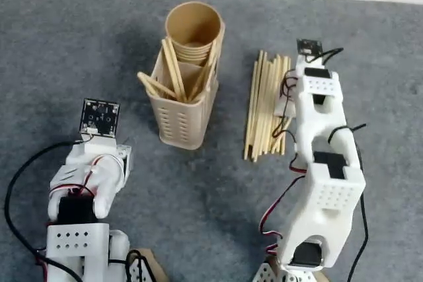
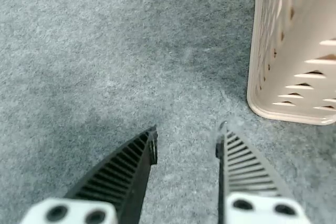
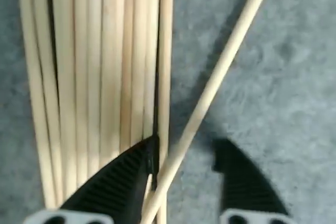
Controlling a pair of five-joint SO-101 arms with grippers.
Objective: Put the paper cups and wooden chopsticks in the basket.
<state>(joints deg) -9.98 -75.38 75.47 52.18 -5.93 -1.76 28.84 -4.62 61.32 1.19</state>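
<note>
Standing near the middle of the grey mat (image 1: 211, 209), the basket (image 1: 180, 113) already holds a stack of paper cups (image 1: 193, 28) in its far compartment. A few wooden chopsticks (image 1: 173, 70) lean at mixed angles in the near compartment, their ends poking above the rim. To the right of the basket and apart from it, a pile of loose chopsticks (image 1: 264, 104) lies flat on the mat, roughly parallel and running from near to far. The right arm (image 1: 324, 163) stretches along the right side of this pile. In its wrist view the right gripper (image 3: 185, 144) hangs low over the pile's edge, jaws parted by a moderate gap and closed on nothing. One finger (image 3: 134, 174) sits against the outermost sticks of the pile, and a single slanted chopstick (image 3: 215, 85) crosses diagonally out of the gap between the jaws, away from the bundle. Whether the fingertips touch the mat cannot be told. The left arm (image 1: 86, 183) sits at the near left, well apart from the pile. The left gripper (image 2: 187, 129) hovers over bare mat with its jaws moderately apart and nothing between them, while the basket's slotted wall and base corner stand near it on the right.
</note>
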